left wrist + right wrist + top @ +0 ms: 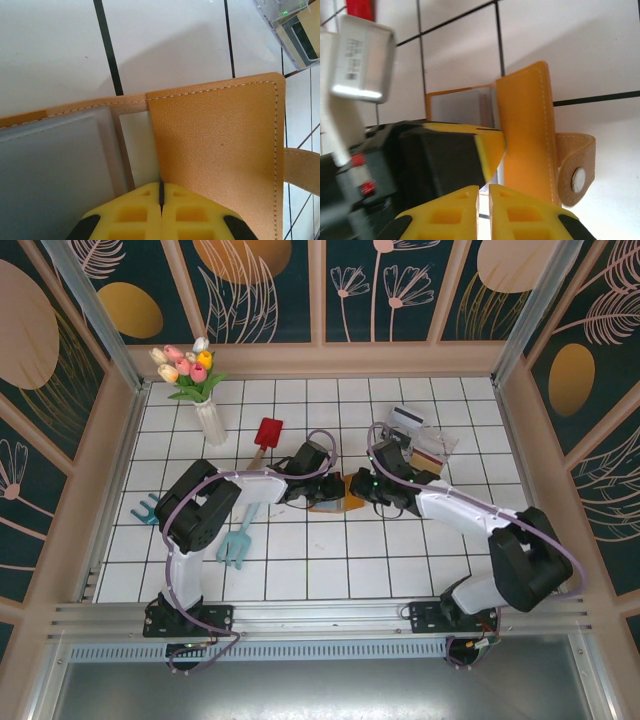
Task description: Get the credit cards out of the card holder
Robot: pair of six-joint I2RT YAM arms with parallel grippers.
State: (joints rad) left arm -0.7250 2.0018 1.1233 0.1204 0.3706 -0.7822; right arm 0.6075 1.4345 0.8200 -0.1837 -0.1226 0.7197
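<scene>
The orange-brown leather card holder (215, 150), at the middle of the white tiled counter (300, 570), is pinched by its flap in the left pincer (161, 194). The right pincer (484, 196) grips nothing. Held only at its edge, the flap may be dropped over the grey plastic cards (50, 175).

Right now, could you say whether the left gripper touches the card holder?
Touching: the left wrist view shows the left gripper pinching the card holder's flap edge.

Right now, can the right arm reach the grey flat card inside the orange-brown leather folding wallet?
Probably yes. The left gripper, shut on the wallet flap, holds it open, so the grey card shows, and the right gripper is beside the wallet. The left fingers crowd the gap.
</scene>
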